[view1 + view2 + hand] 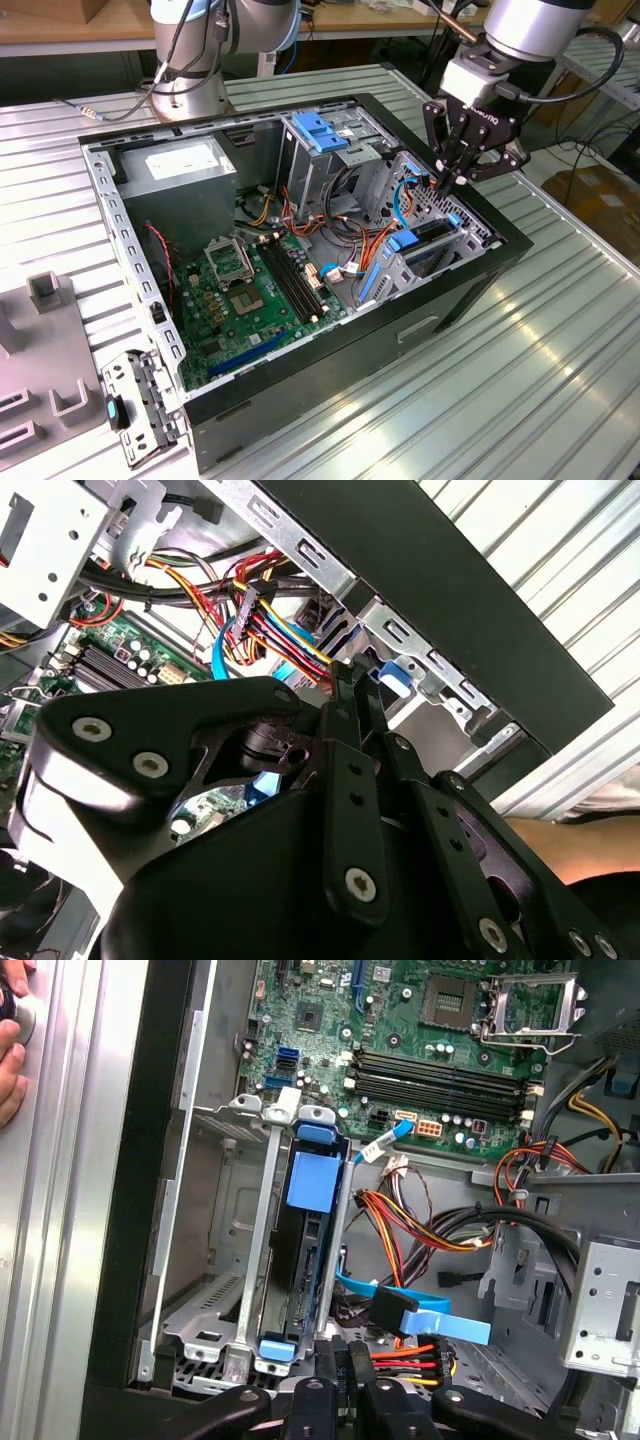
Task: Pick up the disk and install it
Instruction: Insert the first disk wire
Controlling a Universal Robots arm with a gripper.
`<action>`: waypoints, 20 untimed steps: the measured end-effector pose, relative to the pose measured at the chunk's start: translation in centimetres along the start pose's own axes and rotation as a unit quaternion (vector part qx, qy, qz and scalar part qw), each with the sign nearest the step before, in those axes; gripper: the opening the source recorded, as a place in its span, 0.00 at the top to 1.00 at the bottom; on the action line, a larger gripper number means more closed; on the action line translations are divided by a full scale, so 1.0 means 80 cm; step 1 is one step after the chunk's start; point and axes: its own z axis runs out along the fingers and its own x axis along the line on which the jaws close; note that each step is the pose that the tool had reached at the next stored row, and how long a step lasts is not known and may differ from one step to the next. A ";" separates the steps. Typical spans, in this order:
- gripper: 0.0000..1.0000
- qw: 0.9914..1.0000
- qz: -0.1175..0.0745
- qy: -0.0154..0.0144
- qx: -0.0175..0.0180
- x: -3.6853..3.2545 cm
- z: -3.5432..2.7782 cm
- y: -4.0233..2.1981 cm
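Note:
The disk (305, 1260) stands on edge inside the drive bay at the case's front corner, dark along its side, with bright blue carrier rails and a blue tab at its end. In the exterior view the disk (425, 235) sits low in the bay at the case's right end. My gripper (443, 182) hangs just above that bay, fingers drawn nearly together, most likely with something thin between them. In the first wrist view the gripper (348, 1355) is beside the disk's near blue end. In the second wrist view its fingertips (358, 680) point at a blue tab (395, 670) by the bay frame.
The open black case (480, 290) holds a green motherboard (245, 290), a grey power-supply box (180, 165) and a drive cage with a blue bracket (318, 130). Coloured cables (430, 1225) and a blue flat cable (420, 1310) run beside the bay. A hand (10, 1050) rests on the table outside the case.

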 end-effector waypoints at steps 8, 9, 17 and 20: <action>0.83 0.999 0.043 0.001 -0.002 -0.0002 0.0018 0.0005; 0.83 0.999 0.049 0.001 -0.002 -0.0002 0.0022 0.0005; 0.83 0.998 0.064 0.002 -0.003 -0.0003 0.0032 0.0018; 0.83 0.998 0.064 0.002 -0.003 -0.0004 0.0031 0.0026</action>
